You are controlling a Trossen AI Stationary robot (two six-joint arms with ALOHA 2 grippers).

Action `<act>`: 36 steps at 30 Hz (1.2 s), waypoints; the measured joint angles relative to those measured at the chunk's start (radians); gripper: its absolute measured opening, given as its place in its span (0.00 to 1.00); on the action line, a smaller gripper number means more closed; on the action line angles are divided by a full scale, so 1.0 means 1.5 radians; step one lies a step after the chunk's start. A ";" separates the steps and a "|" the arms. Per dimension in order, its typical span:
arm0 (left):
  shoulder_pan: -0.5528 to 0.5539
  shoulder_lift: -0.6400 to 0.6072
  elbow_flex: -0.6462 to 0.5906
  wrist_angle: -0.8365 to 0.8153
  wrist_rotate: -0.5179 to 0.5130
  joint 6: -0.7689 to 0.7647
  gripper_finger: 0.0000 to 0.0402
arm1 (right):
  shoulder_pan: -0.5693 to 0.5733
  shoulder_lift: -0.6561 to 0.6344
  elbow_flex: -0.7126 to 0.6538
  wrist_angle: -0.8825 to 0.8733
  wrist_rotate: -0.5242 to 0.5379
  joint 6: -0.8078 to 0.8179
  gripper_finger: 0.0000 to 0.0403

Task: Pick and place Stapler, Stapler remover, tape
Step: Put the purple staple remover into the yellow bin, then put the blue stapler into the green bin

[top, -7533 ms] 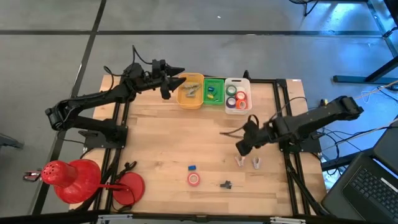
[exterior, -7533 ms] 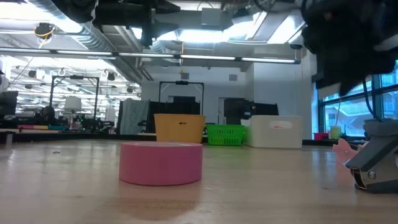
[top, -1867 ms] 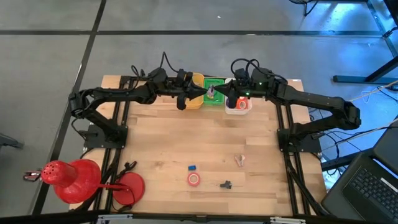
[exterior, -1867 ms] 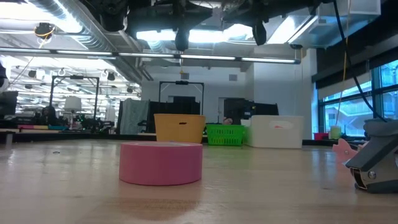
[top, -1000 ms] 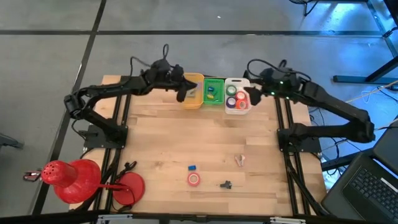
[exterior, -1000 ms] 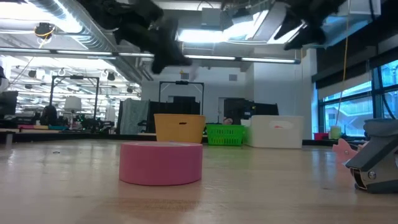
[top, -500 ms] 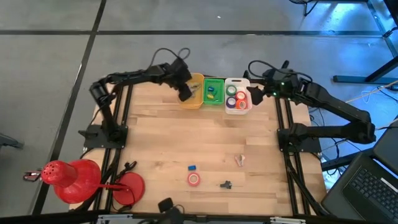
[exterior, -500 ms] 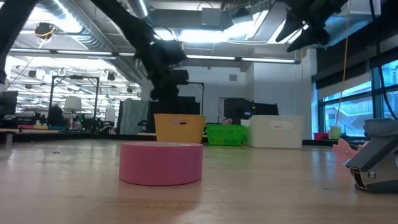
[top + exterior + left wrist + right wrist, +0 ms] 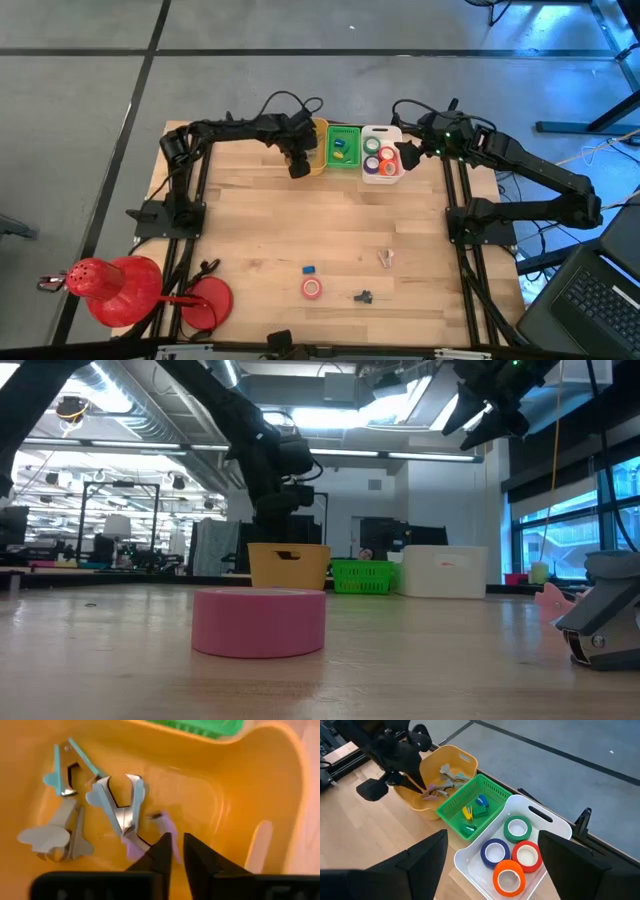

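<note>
- Three bins line the table's far edge; our left gripper [image 9: 176, 851] reaches into the yellow bin [image 9: 312, 160], fingers slightly parted above a purple staple remover [image 9: 131, 846].
- Our right gripper [image 9: 408, 155] hovers spread wide beside the white bin [image 9: 382, 176].

Staple removers [image 9: 117, 805] lie in the yellow bin [image 9: 432, 767]; tape [image 9: 516, 830] rolls fill the white bin [image 9: 555, 827].

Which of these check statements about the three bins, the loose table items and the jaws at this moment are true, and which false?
1. The left gripper is down inside the yellow bin. True.
2. The white bin holds four tape rolls. True.
3. The right gripper has its jaws shut. False: they stand wide open, above the white bin.
4. The green basket is empty. False: small staplers lie in it.
5. A pink tape roll lies on the table. True.
</note>
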 joint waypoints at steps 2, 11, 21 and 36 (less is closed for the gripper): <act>0.000 -0.010 0.000 0.000 0.005 0.009 0.18 | 0.000 0.000 0.000 0.000 0.000 0.000 0.77; 0.016 -0.143 0.016 -0.060 0.162 -0.141 0.49 | 0.000 -0.001 0.000 -0.081 -0.064 0.072 0.77; -0.038 -0.517 -0.297 0.283 0.248 -0.414 0.52 | 0.182 -0.014 -0.061 -0.054 -0.195 0.243 0.77; -0.250 -0.844 -0.615 0.430 0.096 -0.640 0.52 | 0.404 0.133 -0.100 0.246 -0.144 0.241 0.77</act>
